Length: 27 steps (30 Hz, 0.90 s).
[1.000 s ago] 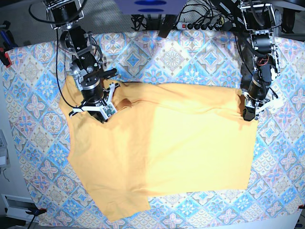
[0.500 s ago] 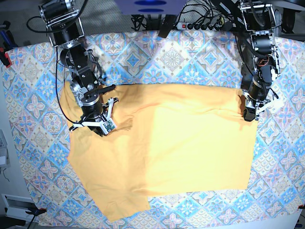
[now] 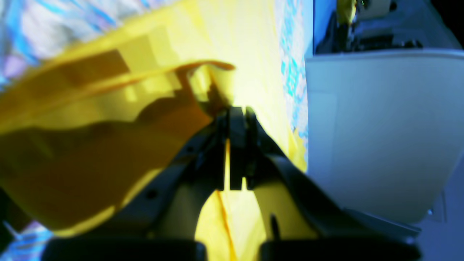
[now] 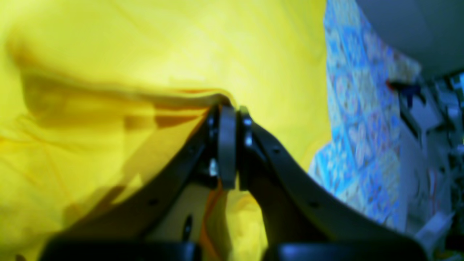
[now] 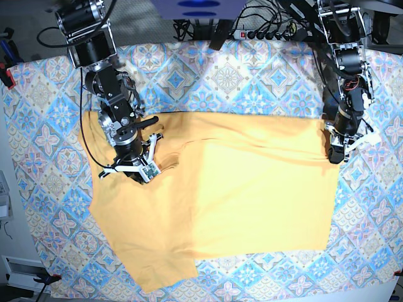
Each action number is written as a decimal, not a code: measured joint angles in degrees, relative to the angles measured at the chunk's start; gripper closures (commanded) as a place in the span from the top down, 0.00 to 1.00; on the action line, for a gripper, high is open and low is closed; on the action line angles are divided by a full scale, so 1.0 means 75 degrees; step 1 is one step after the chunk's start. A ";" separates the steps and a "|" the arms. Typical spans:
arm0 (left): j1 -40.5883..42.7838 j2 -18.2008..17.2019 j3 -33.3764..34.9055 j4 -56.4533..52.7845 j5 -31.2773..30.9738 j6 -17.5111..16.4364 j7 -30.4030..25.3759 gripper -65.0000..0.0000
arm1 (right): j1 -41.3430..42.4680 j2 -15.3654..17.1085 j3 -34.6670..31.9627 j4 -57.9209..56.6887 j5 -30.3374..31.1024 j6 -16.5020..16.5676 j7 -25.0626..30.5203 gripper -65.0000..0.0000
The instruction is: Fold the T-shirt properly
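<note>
Two pincers clamped on the edge of the T-shirt's folded-over flap.
T-shirt (image 5: 252,189) lies partly folded mid-frame on the surface (image 5: 239,78), long axis left-right; right pincer (image 5: 135,171) grips upper left, left pincer (image 5: 335,154) upper right; remaining cloth lies above and below both.

Two black articulated arms, built of stacked cylindrical joint housings with silver-grey machined sections, descended from mounts at the table's far edge. Thin black cables looped along each arm. The right gripper (image 5: 133,170) carried white, angular finger brackets over a black body; the left gripper (image 5: 335,153) showed a similar white bracket on a dark housing. In the wrist views, each gripper's fingers (image 4: 227,145) were matte black, tapering and curved, pierced by small round holes, with silver screw heads beside the flat black pads (image 3: 235,145).
</note>
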 measured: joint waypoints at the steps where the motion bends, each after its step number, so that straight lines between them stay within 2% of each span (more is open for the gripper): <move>1: 0.0009 0.0000 -0.0003 0.0000 0.0000 0.0020 -0.0017 0.00 | 0.0067 0.0000 0.0000 -0.0003 -0.0003 -0.0038 -0.0006 0.00; 10: 0.0187 0.0026 -0.0009 -0.0125 0.0000 -0.0012 0.0012 0.00 | 0.0047 0.0020 0.0000 -0.0595 -0.0003 -0.0055 -0.0012 0.01; 12: 0.0125 0.0099 0.0000 -0.0291 0.0000 -0.0006 -0.0020 0.00 | 0.0064 0.0026 0.0003 -0.0624 -0.0012 -0.0058 -0.0012 0.05; 19: 0.0201 0.0166 -0.0006 -0.0478 0.0000 -0.0003 0.0012 0.29 | 0.0038 0.0041 0.0038 -0.0615 -0.0006 -0.0055 -0.0006 0.26; 23: 0.0189 0.0172 -0.0017 -0.0475 0.0000 -0.0026 0.0015 0.32 | 0.0038 0.0026 0.0038 -0.0603 -0.0006 -0.0058 -0.0009 0.33; 27: 0.0195 0.0172 -0.0017 -0.0466 -0.0035 -0.0023 0.0023 0.32 | 0.0038 0.0026 0.0041 -0.0513 -0.0006 -0.0055 -0.0029 0.34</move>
